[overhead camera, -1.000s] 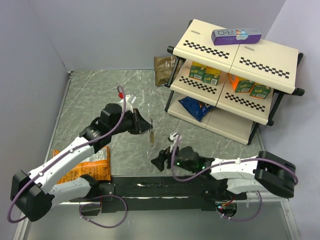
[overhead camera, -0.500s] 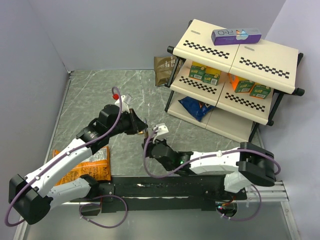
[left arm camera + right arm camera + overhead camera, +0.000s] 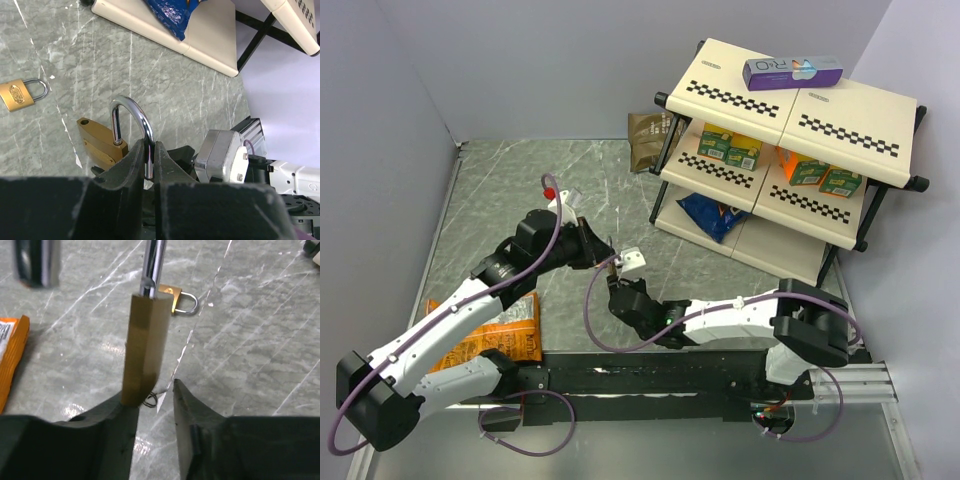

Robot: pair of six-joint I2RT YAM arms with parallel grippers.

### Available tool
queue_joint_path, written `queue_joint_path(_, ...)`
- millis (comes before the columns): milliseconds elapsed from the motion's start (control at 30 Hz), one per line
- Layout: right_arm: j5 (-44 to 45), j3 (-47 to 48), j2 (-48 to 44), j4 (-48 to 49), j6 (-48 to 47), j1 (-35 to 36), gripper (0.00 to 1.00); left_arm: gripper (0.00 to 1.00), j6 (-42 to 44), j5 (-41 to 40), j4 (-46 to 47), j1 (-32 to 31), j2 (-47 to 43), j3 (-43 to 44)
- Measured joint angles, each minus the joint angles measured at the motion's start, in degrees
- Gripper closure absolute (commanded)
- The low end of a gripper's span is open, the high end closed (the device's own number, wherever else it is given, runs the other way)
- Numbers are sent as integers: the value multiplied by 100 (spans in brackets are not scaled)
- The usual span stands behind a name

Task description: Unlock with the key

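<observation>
Left gripper (image 3: 151, 150) pinches the silver-shackled brass padlock (image 3: 100, 142). Only the right wrist view shows the right gripper (image 3: 151, 392) parted around its base, perhaps beside a thin grey wire ring (image 3: 150, 400).

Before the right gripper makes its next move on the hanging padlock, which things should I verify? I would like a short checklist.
1. Left gripper pinches the large padlock by its shackle: ok.
2. Right gripper straddles the brass body's lower end: ok, jaws not closed on it.
3. The key sits in the keyhole: cannot tell; only a wire ring shows under the body.
4. Shackle freed: apparently ok; one hole on the body's top looks empty.
5. Small padlock lies clear of both grippers: ok.
</observation>
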Motion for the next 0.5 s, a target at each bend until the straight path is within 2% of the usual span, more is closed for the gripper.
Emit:
queue_joint_path(200, 96, 114, 149, 96, -127, -9, 73, 99, -39, -55, 2, 0, -13, 0)
queue_joint_path(367, 184, 127, 243, 278, -247, -9, 98, 99, -129, -125, 15, 0, -50, -2)
queue_joint_path(500, 269, 205, 330, 317, -278, -7, 100, 99, -188, -146, 138, 0, -52, -39)
